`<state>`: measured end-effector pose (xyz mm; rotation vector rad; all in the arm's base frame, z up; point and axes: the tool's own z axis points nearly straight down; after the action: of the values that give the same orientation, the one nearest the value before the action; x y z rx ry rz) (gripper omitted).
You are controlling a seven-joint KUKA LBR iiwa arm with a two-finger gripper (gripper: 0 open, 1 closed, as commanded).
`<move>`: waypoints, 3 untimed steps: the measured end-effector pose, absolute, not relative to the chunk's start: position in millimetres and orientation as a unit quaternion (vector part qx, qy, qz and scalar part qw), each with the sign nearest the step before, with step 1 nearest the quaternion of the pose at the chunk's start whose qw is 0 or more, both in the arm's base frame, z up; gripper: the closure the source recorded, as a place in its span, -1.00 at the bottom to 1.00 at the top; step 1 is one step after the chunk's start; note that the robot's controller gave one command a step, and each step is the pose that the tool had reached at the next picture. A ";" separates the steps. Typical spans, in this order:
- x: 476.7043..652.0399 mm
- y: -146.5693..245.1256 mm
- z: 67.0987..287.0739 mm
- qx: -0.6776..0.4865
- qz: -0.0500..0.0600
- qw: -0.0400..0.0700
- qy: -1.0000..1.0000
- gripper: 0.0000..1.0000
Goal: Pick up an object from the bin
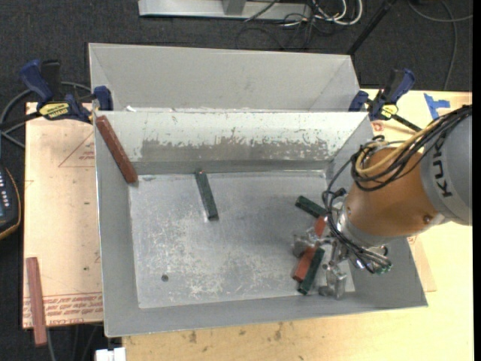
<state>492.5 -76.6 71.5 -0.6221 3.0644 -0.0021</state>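
Centrally, scratched grey bin (188, 254); dark floor (75, 13) around.

just the one camera, up high looking down into the grey sheet-metal bin (225, 254), tilted a bit toward its far wall, far enough back to fit the whole bin, orange-covered robot arm (391, 201) poking in from the right

The claw (325, 265) sits low in the bin's (210, 269) near right corner, right on a little heap: red block (304, 261), dark green bar (308, 204). A grey-green bar (207, 195) lies alone, well apart.
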 end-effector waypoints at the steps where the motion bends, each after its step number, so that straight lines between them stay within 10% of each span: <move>1: 484.0 -114.4 127.8 -0.219 -0.002 0.003 0.976 -1.00; 2: 512.0 -80.7 79.7 -0.456 0.001 0.001 0.890 -1.00; 3: 512.3 -81.7 80.6 -0.455 0.001 0.001 0.890 1.00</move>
<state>512.3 -81.7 80.6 -1.4283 2.7950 0.0027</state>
